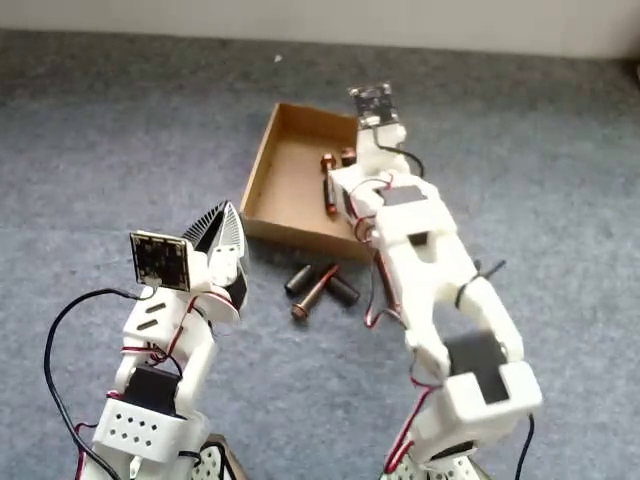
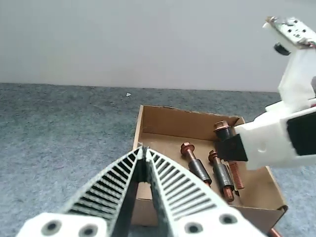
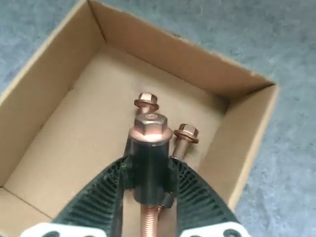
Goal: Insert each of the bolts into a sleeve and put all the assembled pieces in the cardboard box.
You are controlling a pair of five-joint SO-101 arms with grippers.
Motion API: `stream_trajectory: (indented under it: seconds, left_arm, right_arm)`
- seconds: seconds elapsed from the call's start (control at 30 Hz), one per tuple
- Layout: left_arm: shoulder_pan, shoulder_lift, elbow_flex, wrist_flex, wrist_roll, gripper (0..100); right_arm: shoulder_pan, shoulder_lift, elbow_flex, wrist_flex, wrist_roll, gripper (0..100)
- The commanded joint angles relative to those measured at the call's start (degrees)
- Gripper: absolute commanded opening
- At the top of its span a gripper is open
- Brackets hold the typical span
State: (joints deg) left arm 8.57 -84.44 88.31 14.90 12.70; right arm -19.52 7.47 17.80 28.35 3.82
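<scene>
The right gripper (image 3: 149,170), clenched on a sleeved bolt (image 3: 149,131) near the three-o'clock wall of the cardboard box (image 3: 163,54), may spill it outside; left gripper (image 2: 143,150) clenched empty.

— What do we have underneath it all?
— We see a grey carpet (image 1: 120,150), rough in texture, spread across the whole surface.
— And behind it?
— We make out a plain pale wall (image 1: 300,15) along the far edge, and a tiny white speck (image 1: 278,59) on the carpet near it.
</scene>
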Motion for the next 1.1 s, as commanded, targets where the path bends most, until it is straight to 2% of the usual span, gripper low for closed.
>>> stream_trajectory:
  seconds: [0.0, 0.1, 0.27, 0.57, 1.07]
  left_arm:
    - [-0.2, -0.5, 0.5, -1.1, -3.7, 1]
    - [-0.1, -0.5, 0.7, -1.3, -6.7, 1]
    - [-0.3, -0.5, 0.7, -1.3, -6.7, 1]
    - [-0.6, -0.5, 0.6, -1.3, -6.7, 1]
    - [-0.7, -0.5, 0.3, -1.3, -6.7, 1]
  right_arm:
    - [-0.5, 1.9, -6.1, -1.2, -0.6, 1.1]
    - [-0.5, 3.8, -7.4, -0.1, -0.6, 1.8]
    - [-0.5, 3.9, -9.5, 4.3, -0.6, 9.8]
    - [-0.7, 3.7, -14.8, 14.0, -0.6, 10.2]
    - [-6.5, 3.7, -28.3, 52.1, -0.2, 10.2]
